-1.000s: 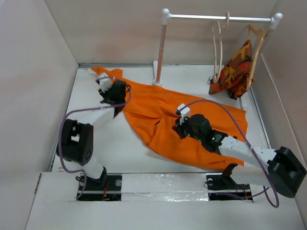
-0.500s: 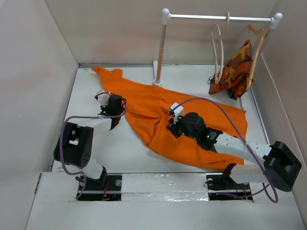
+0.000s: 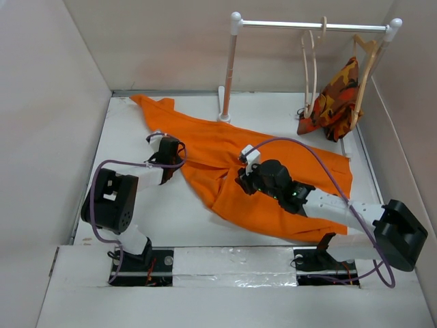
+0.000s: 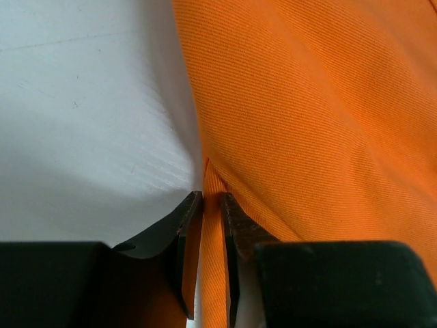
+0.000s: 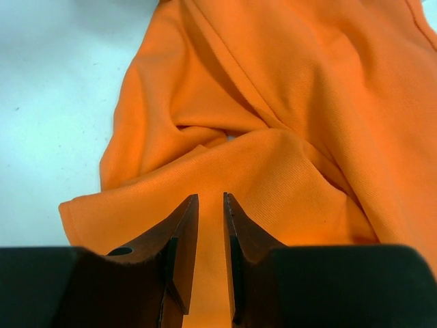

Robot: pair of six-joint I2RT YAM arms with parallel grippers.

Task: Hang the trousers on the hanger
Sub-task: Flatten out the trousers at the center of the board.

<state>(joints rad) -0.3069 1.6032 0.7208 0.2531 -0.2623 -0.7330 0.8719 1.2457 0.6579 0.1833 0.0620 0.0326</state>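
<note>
The orange trousers (image 3: pixel 212 147) lie spread across the table from the far left to the right. My left gripper (image 3: pixel 171 156) is at their left edge. In the left wrist view it (image 4: pixel 210 198) is closing on a thin fold of that edge (image 4: pixel 307 102). My right gripper (image 3: pixel 244 179) is over the middle of the cloth. In the right wrist view its jaws (image 5: pixel 211 198) are almost together, with nothing between them and the trousers (image 5: pixel 287 82) below. The bare pale wooden hanger (image 3: pixel 312 68) hangs on the rail at the back right.
A white clothes rack with a metal rail (image 3: pixel 273 24) and a post (image 3: pixel 229 68) stands at the back. A second hanger (image 3: pixel 365 65) with a camouflage garment (image 3: pixel 334 92) hangs at its right end. Walls enclose the table on the left, back and right.
My left gripper has moved from the far part of the trouser leg toward me, to the left edge of the cloth. My right gripper has shifted a little to the left.
</note>
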